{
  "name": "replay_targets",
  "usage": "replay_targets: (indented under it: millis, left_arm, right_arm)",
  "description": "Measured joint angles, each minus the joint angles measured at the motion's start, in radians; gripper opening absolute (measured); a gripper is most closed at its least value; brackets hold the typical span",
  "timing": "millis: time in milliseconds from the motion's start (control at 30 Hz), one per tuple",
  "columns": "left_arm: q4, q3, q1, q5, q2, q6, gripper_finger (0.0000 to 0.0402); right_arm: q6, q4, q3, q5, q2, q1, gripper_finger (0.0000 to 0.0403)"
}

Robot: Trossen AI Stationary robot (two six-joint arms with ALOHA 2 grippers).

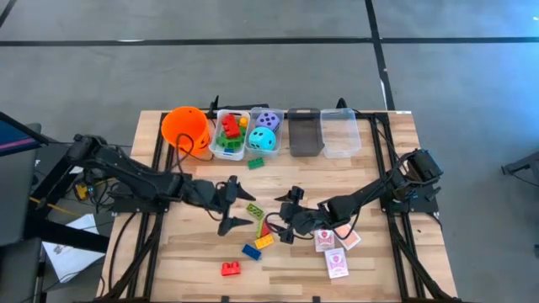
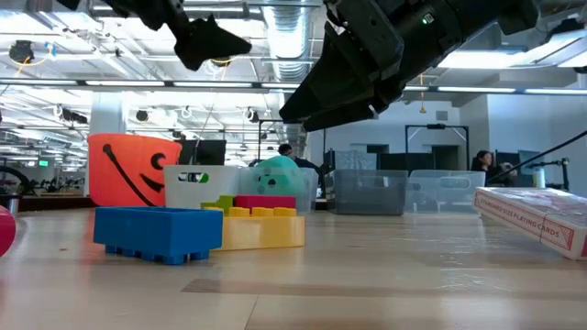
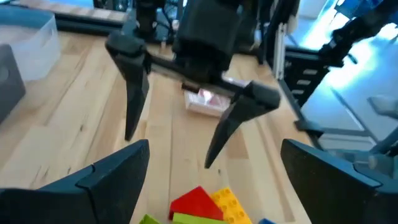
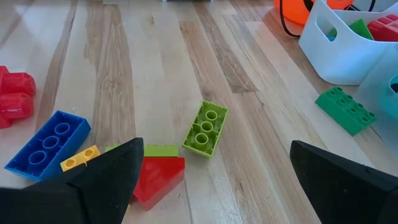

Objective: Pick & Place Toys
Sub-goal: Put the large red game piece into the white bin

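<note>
Loose toys lie flat on the table between my two grippers: a light green brick [image 1: 254,210] [image 4: 205,127], a red wedge brick [image 1: 266,227] [image 4: 158,177], a yellow brick [image 1: 264,241] and a blue brick [image 1: 251,251] [image 4: 46,140]. A red brick [image 1: 231,268] lies nearer the front, and a dark green brick [image 1: 255,162] lies by the bins. Red-and-white playing cards [image 1: 337,263] lie to the right. My left gripper [image 1: 250,209] [image 3: 214,186] is open above the light green brick. My right gripper [image 1: 279,218] [image 4: 217,180] faces it, open, above the red wedge.
Along the far edge stand an orange bucket [image 1: 187,128], a white bin [image 1: 216,143] holding bricks, a clear bin [image 1: 253,140] holding a purple and a teal die, a dark bin [image 1: 304,132] and a clear bin [image 1: 340,132]. The two grippers are close together, fingertips facing.
</note>
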Motion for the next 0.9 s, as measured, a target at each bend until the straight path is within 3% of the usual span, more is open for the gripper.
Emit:
replay_targets:
  millis: [233, 400, 900]
  left_arm:
    - [0.134, 0.000, 0.001, -0.044, 0.129, 0.005, 0.0357]
    - [0.188, 0.000, 0.001, -0.058, 0.188, 0.091, 0.0359]
    - [0.222, 0.000, 0.010, -0.062, 0.195, 0.215, 0.0356]
  right_arm:
    - [0.000, 0.005, 0.000, 0.000, 0.000, -0.001, 0.0397]
    - [0.003, 0.016, 0.000, 0.000, 0.000, -0.008, 0.0397]
    - [-0.004, 0.034, 0.000, -0.003, 0.000, -0.101, 0.0397]
